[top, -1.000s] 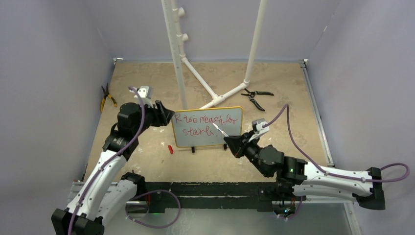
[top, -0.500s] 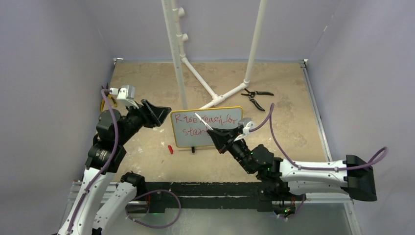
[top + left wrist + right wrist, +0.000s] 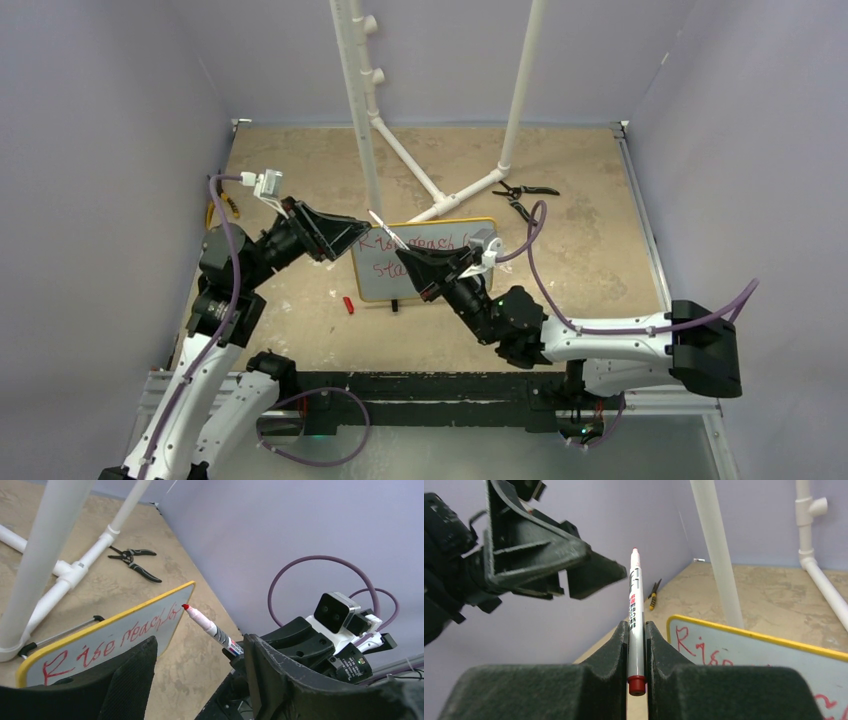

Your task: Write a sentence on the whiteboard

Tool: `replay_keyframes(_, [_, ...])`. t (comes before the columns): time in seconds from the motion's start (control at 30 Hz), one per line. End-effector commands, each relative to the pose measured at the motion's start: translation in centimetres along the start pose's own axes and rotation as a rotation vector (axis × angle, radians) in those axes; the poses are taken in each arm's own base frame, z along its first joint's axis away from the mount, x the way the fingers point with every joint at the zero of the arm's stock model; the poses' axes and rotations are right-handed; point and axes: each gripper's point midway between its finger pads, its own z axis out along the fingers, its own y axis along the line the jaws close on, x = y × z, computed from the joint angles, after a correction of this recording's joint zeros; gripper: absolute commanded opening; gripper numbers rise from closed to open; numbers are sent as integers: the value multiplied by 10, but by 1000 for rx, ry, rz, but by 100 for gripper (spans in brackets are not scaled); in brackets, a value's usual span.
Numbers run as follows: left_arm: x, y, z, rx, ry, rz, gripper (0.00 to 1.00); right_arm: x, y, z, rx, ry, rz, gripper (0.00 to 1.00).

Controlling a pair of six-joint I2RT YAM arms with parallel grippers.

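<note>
On the table (image 3: 600, 260), the whiteboard (image 3: 372, 285) stands upright with the sentence (image 3: 440, 243) in red on it. Up by the board's left end, the right gripper (image 3: 404, 256) pinches a marker (image 3: 385, 228) tight, its red tip pointing at the left gripper (image 3: 350, 235). That left gripper is close by, with its fingers (image 3: 280, 675) apart and nothing in them.

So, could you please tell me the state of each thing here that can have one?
whiteboard: upright on its feet, written on.
sentence: red, two lines, partly hidden in the top view.
marker: uncapped, tip off the whiteboard.
right gripper: shut on the marker.
left gripper: open, empty.
small red cap: off the marker, lying loose beside the whiteboard.
black pliers: lying flat, handles apart.
</note>
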Motion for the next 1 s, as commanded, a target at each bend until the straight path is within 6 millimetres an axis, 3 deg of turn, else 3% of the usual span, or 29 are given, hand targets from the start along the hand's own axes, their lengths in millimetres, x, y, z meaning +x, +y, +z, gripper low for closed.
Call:
replay_keyframes(0.0, [-3, -15, 2, 84, -8, -28, 63, -29, 19, 17, -35, -93, 17, 0])
replay_keyframes(0.3, [-2, -11, 4, 100, -52, -116, 59, -17, 31, 28, -74, -76, -5, 0])
replay_keyframes(0.53, [-2, -1, 4, 74, -95, -195, 34, -10, 37, 32, -99, -60, -27, 0])
replay_keyframes(0.73, [-7, -5, 1, 137, -165, -312, 19, 9, 36, 25, -131, -14, -56, 0])
replay_keyframes(0.87, [-6, 2, 1, 102, -172, -313, 2, 21, 41, 20, -171, 21, -59, 0])
replay_keyframes(0.97, [-2, 10, 2, 83, -174, -323, 0, 27, 43, 17, -185, 51, -58, 0])
